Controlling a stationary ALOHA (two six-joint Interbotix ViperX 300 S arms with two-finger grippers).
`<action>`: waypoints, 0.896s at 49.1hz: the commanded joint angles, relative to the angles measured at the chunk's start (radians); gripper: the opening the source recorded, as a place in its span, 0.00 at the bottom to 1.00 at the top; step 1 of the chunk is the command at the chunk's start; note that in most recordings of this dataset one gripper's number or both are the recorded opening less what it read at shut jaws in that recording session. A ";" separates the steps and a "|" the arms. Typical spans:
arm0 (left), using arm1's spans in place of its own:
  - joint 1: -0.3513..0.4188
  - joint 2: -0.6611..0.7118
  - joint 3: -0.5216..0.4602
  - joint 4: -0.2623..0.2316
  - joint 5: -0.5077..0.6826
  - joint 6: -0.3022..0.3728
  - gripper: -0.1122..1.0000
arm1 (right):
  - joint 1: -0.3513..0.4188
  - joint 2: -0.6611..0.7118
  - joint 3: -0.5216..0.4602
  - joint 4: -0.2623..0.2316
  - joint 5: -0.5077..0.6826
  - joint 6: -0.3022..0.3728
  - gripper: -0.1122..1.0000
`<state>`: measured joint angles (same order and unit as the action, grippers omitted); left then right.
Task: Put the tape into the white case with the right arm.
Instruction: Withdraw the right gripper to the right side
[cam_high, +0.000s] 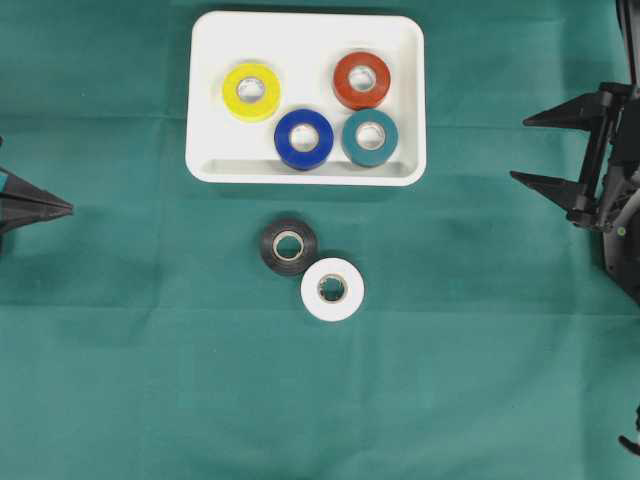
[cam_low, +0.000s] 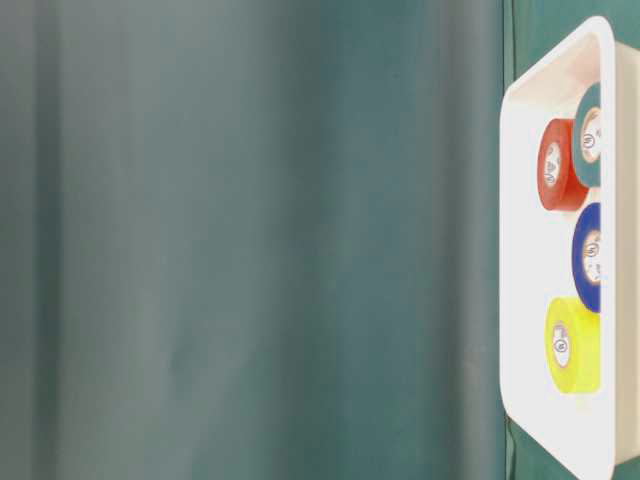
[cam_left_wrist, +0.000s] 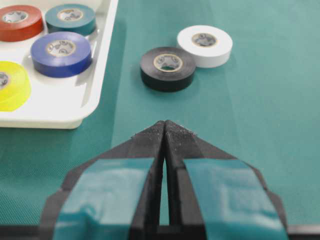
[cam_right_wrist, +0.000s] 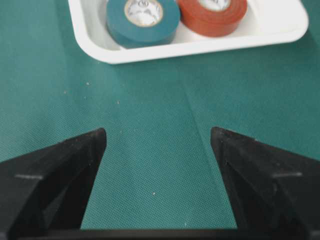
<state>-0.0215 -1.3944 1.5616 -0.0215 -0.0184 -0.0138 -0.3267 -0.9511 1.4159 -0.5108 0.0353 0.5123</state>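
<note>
The white case (cam_high: 215, 90) lies at the back centre holding yellow (cam_high: 251, 91), red (cam_high: 361, 80), blue (cam_high: 303, 138) and teal (cam_high: 369, 137) tape rolls. On the green cloth in front of it a black tape roll (cam_high: 288, 245) touches a white tape roll (cam_high: 332, 289). My right gripper (cam_high: 520, 150) stands open at the right edge, far from both rolls, with only cloth between its fingers (cam_right_wrist: 75, 150). My left gripper (cam_high: 70, 209) is shut at the left edge, its tips (cam_left_wrist: 165, 125) pointing toward the black roll (cam_left_wrist: 167, 68) and white roll (cam_left_wrist: 204, 45).
Green cloth covers the whole table. In the table-level view the case (cam_low: 520, 300) appears at the right edge with its rolls. The case's near rim (cam_right_wrist: 200, 47) lies ahead of the right gripper.
</note>
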 joint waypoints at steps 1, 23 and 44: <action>0.002 0.008 -0.011 -0.002 -0.005 0.002 0.10 | 0.008 -0.003 -0.009 0.000 -0.009 0.002 0.56; 0.002 0.009 -0.011 -0.002 -0.005 0.002 0.10 | 0.305 0.046 -0.003 0.003 -0.032 0.003 0.57; 0.002 0.008 -0.012 -0.002 -0.005 0.002 0.10 | 0.433 0.049 -0.003 0.003 -0.032 0.002 0.56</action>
<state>-0.0215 -1.3944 1.5616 -0.0230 -0.0184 -0.0138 0.1043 -0.9127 1.4235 -0.5093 0.0123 0.5139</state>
